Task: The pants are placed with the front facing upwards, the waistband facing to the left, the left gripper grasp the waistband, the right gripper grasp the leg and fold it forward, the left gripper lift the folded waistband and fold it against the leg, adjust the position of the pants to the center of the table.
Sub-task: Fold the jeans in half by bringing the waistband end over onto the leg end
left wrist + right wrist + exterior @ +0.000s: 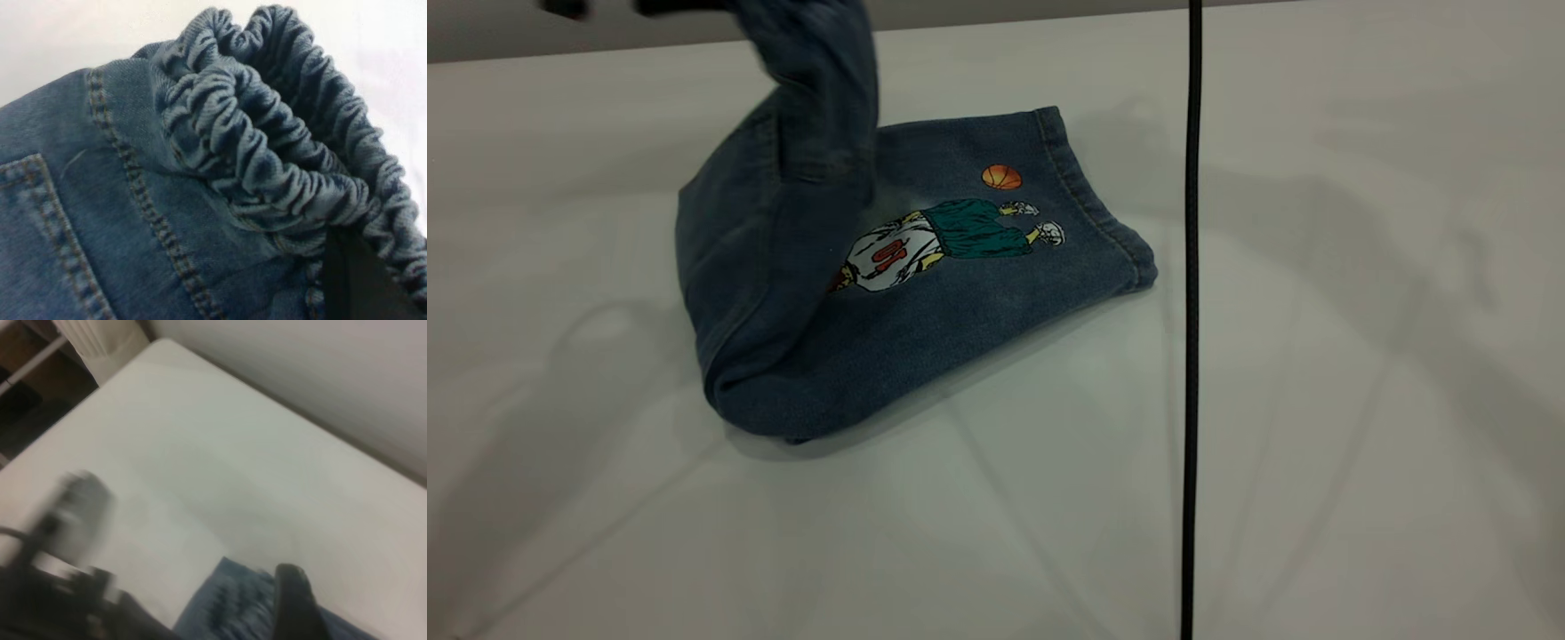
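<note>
Above the table (1360, 356), the waistband (267, 147) is held lifted by the left gripper, closed on it, while the leg (978, 267) lies flat below; the right gripper's opening cannot be told.

White table (1360, 356) — folded denim pants (925, 320)

- A bare test room, seemingly a robot lab: one broad white surface (1360, 267) against a plain pale wall (320, 373).
- A black cable (1192, 311) hangs straight down before the camera.
</note>
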Motion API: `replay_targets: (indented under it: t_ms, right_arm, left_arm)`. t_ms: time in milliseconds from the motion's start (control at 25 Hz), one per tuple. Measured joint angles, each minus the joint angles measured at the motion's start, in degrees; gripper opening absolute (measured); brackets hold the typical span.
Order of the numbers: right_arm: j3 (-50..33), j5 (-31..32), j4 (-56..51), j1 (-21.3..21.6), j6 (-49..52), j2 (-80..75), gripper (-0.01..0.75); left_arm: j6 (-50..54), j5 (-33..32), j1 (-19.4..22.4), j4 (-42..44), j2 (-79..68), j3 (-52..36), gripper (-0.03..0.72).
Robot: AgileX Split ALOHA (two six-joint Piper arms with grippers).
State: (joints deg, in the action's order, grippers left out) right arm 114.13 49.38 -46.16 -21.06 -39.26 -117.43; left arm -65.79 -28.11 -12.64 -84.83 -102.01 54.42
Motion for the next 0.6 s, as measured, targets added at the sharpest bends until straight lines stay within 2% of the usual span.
replay_targets:
  t_ms: [240,440,520,600]
  right_arm:
    - [0.0,2.27,0.1,0.0,0.07,0.39,0.355]
    - [0.0,2.83,0.1,0.0,0.07,0.39,0.355]
    - [0.0,1.89,0.1,0.0,-0.34,0.33,0.355]
    - [0.0,0.69,0.04,0.0,-0.34,0.33,0.355]
  left_arm:
    - [-10.13,-1.15,-4.04,-13.03,-9.88,5.17,0.118]
    - [-11.77,-3.86,-5.35,-15.4,-17.03,8.16,0.122]
    - [-12.74,-5.55,-5.35,-15.24,-18.52,8.16,0.16]
    - [-14.16,-6.65,-5.35,-15.24,-18.79,8.16,0.246]
